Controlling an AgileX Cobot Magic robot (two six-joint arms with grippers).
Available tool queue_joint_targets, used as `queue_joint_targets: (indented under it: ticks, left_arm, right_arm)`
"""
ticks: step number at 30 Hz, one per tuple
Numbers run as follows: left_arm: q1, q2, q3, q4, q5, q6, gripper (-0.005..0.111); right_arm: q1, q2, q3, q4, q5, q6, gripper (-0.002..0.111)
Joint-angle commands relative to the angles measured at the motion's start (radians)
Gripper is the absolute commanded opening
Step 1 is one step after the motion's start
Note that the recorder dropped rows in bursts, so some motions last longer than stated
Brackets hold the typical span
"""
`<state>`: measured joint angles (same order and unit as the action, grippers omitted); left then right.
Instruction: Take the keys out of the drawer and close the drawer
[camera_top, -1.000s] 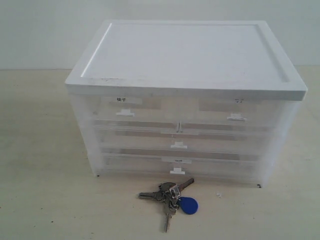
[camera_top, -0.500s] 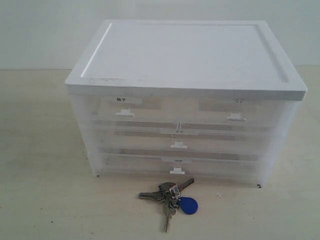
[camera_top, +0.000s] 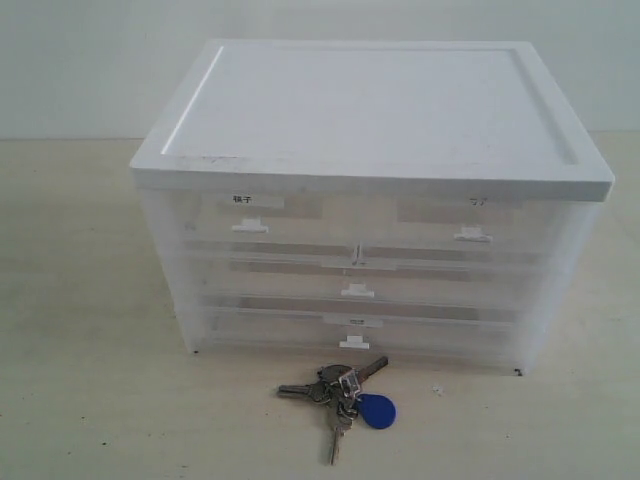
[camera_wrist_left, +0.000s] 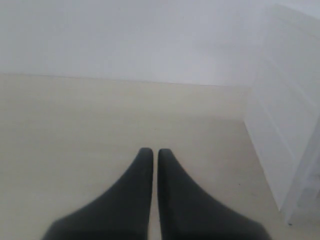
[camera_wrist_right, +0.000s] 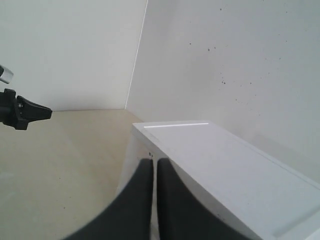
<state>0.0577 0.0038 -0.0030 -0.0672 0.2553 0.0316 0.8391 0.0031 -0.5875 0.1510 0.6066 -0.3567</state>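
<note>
The keys (camera_top: 340, 390), silver on a ring with a blue teardrop fob (camera_top: 376, 409), lie on the table just in front of the cabinet's bottom drawer. The drawer (camera_top: 470, 225), the top right half-width one with the faint label, sits flush with the others, its white tab handle (camera_top: 472, 235) facing out. Neither gripper shows in the exterior view. My left gripper (camera_wrist_left: 155, 151) is shut with nothing in it, over bare table beside the cabinet (camera_wrist_left: 287, 130). My right gripper (camera_wrist_right: 154, 162) is shut and empty, held high off to the side of the cabinet.
The top left half-width drawer (camera_top: 250, 222) has a bolder dark label. Two full-width drawers (camera_top: 356, 290) sit below. White walls stand behind the table. A black part (camera_wrist_right: 22, 112) juts in at the edge of the right wrist view.
</note>
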Motion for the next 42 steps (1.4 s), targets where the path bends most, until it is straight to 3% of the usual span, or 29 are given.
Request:
queue_joint_targets:
  ticks: [1,24,28,32,37,42]
  left_arm:
    - [0.003,-0.004,0.003,0.005,0.002,0.008,0.005]
    - [0.003,-0.004,0.003,0.005,0.002,0.008,0.005]
    - [0.003,-0.004,0.003,0.005,0.002,0.008,0.005]
    - [0.003,-0.004,0.003,0.005,0.002,0.008,0.005]
    - [0.003,-0.004,0.003,0.005,0.002,0.008,0.005]
    - [0.003,-0.004,0.003,0.005,0.002,0.008,0.005]
  right_arm:
    - [-0.003,-0.003,0.000,-0.001,0.002,0.001,0.000]
    - [-0.003,-0.003,0.000,-0.048,-0.006,-0.001,0.000]
    - [-0.019,-0.003,0.000,-0.056,-0.001,0.089,0.000]
    - [-0.152,-0.003,0.035,-0.058,-0.112,0.149,0.000]
    - [-0.423,-0.003,0.124,-0.060,-0.341,0.245,0.000]
    - [-0.682,-0.003,0.170,-0.137,-0.337,0.443,0.000]
